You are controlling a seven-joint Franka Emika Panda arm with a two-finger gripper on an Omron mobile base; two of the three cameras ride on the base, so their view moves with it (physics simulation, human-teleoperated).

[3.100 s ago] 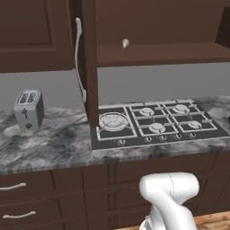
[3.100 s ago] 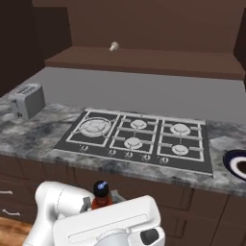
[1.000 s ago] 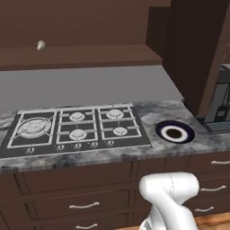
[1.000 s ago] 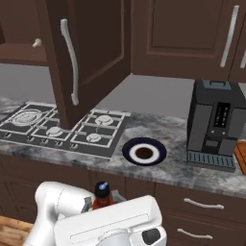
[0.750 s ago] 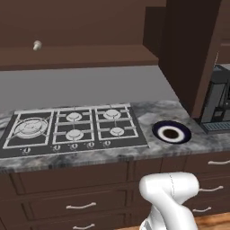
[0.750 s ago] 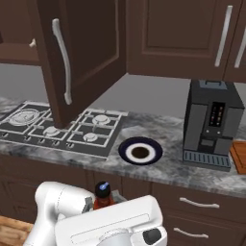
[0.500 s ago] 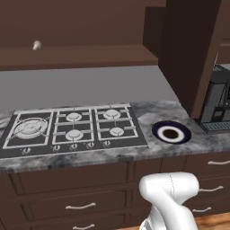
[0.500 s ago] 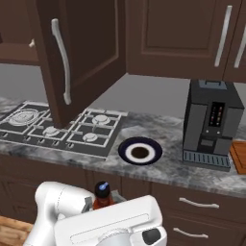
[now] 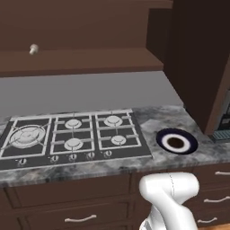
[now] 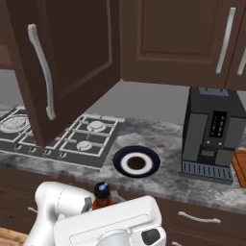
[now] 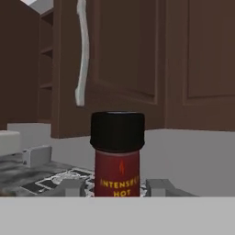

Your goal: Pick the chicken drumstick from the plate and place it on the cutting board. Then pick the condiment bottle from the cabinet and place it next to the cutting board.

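Note:
In the hand view, my gripper (image 11: 117,188) is shut on the condiment bottle (image 11: 118,158), a red bottle with a black cap held upright between the two fingertips (image 11: 73,187). From the right base view the bottle's cap (image 10: 101,188) pokes up low behind my arm, in front of the counter. The plate (image 10: 136,163) (image 9: 176,142) lies on the counter right of the stove with nothing on it. A strip of the cutting board (image 10: 239,166) shows at the far right edge. The cabinet door (image 10: 67,57) hangs open, its silver handle (image 11: 81,55) ahead of the hand. The chicken drumstick is out of view.
A gas stove (image 9: 72,137) takes up the left of the marble counter (image 10: 168,182). A black coffee machine (image 10: 211,132) stands between the plate and the cutting board. Drawer fronts with silver pulls (image 9: 80,219) run below the counter edge.
The base has driven right since the earliest frames, taking the toaster out of both base views; over the last second the scene shifts only slightly. The bottle stays in the gripper.

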